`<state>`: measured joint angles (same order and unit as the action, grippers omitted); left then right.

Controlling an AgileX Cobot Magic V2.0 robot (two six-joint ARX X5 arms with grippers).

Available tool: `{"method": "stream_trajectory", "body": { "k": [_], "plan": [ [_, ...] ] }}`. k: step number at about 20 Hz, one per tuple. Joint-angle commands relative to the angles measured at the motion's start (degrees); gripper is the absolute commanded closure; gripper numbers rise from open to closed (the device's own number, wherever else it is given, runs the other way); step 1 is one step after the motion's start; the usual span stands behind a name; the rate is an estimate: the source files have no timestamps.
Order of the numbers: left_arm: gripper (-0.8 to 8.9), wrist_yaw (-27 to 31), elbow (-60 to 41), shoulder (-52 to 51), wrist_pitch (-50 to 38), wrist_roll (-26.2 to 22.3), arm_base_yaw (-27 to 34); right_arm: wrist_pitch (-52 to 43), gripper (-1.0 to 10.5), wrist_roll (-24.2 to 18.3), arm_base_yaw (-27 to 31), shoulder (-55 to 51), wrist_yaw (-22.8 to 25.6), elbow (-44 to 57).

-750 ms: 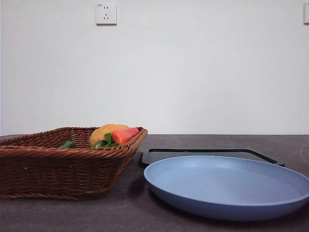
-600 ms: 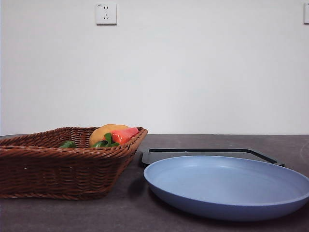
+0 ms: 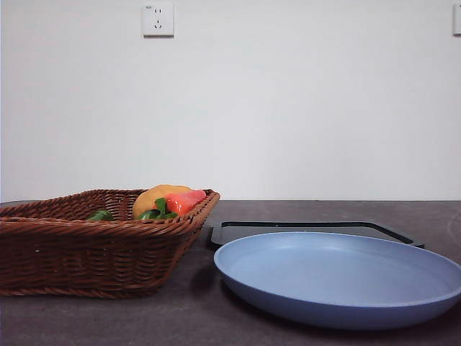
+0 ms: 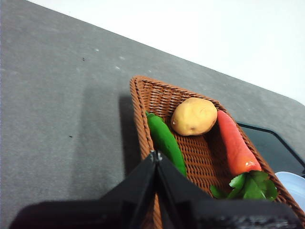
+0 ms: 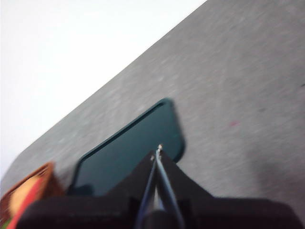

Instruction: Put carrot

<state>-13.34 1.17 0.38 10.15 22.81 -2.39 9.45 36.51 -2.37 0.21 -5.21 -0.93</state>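
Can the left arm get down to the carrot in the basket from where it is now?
Probably yes. The carrot lies uncovered in the basket, beside the potato, with nothing on top. The left gripper is shut above the basket's rim, so its jaws must open first.

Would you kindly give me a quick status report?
Both hands shut, empty: left, right. Carrot in basket, beside potato. Nothing blocking it.
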Motion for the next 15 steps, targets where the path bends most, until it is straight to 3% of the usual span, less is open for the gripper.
{"method": "stream_trajectory", "body": {
  "k": [1, 7, 15],
  "plan": [
    [8.06, -0.46, 1.16, 0.70, 0.33, 1.73, 0.13, 0.00, 9.4, 1.36, -0.04, 0.76, -3.93, -0.50],
    [8.06, -1.31, 8.48, 7.82, 5.84, 1.36, 0.13, 6.23, 9.4, -0.31, -0.04, 6.93, -8.94, -6.25],
    [8.06, -10.73, 17.79, 23.45, 6.64, -1.57, 0.11, 14.78, 9.4, -9.64, -0.04, 18.67, -11.39, -16.63]
  ]
}}
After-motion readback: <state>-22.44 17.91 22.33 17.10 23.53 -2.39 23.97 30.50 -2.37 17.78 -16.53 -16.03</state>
